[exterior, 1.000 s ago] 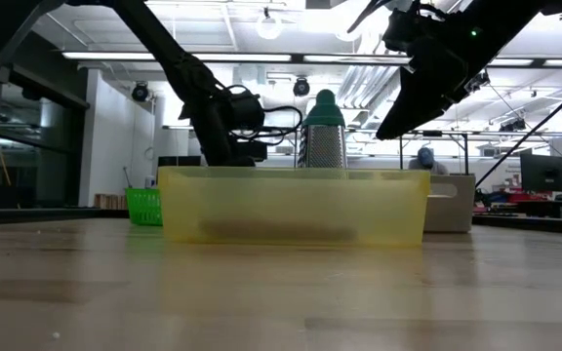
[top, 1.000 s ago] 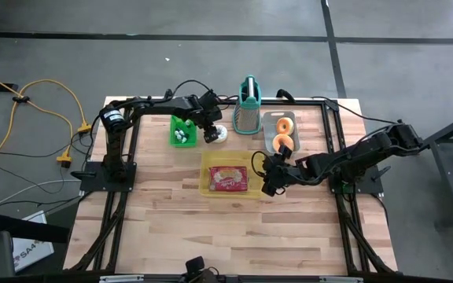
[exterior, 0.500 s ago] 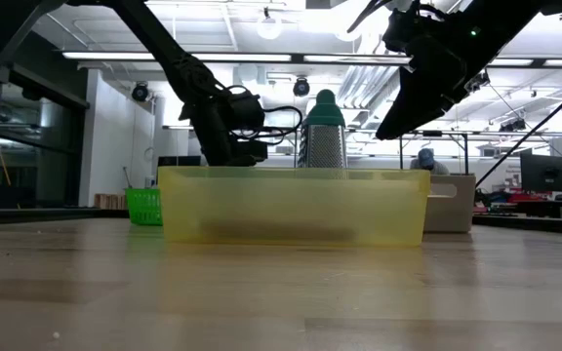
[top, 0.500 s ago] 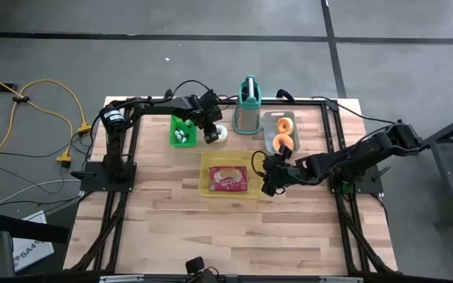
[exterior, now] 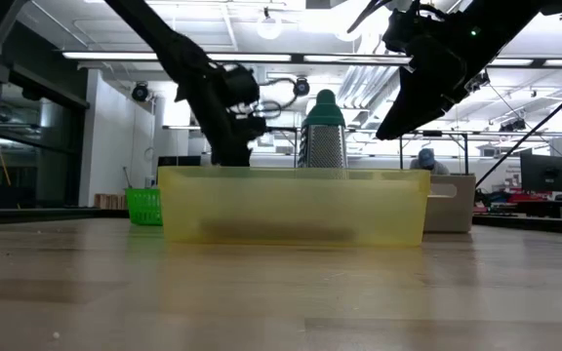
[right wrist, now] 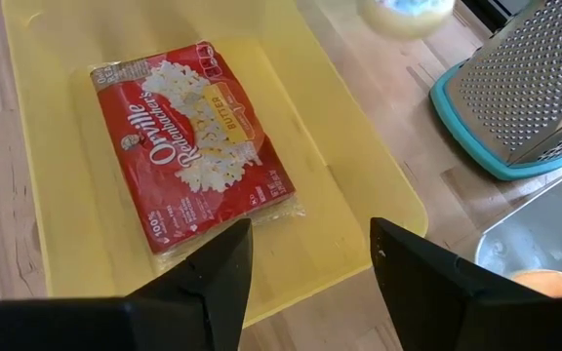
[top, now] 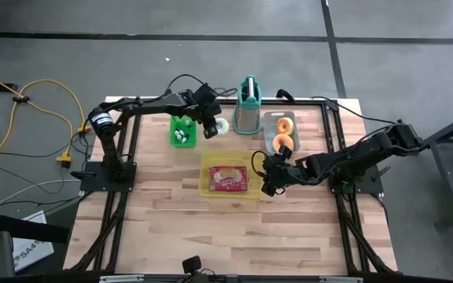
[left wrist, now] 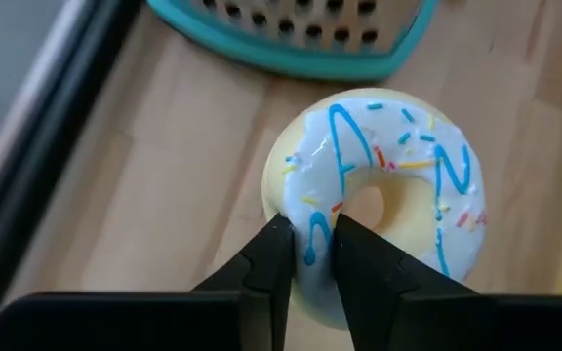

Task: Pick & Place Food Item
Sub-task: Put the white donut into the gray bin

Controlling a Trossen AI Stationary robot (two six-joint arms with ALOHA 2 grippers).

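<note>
A doughnut with white icing, blue stripes and sprinkles (left wrist: 379, 185) sits in my left gripper (left wrist: 310, 229), which is shut on it near the teal-based grater (top: 248, 106); in the high view the doughnut (top: 222, 125) shows beside the green basket (top: 182, 131). A yellow bin (top: 211, 186) at mid-table holds a red popcorn packet (right wrist: 198, 136) lying flat on its floor. My right gripper (right wrist: 310, 234) hangs open over the bin's right end (top: 269, 179), touching nothing. My left gripper pinches the doughnut's ring on its near side (left wrist: 312, 255) between its two fingers. One fingertip (left wrist: 277, 244) stands at the outer edge, the other (left wrist: 351, 239) at the rim of the hole. The fingers slant down from the table's left. The doughnut sits roughly level, icing up, just above the wood.
A grey tray (top: 270, 119) with two orange doughnuts (top: 285, 124) stands right of the grater. The green basket holds small white items. A black frame rail (left wrist: 37, 175) runs along the far edge, close to the held doughnut. Bare wood lies toward the near edge.
My left gripper has risen and drawn a little toward the table's far edge, and the white doughnut has come up off the table with it. The right arm has kept still.
</note>
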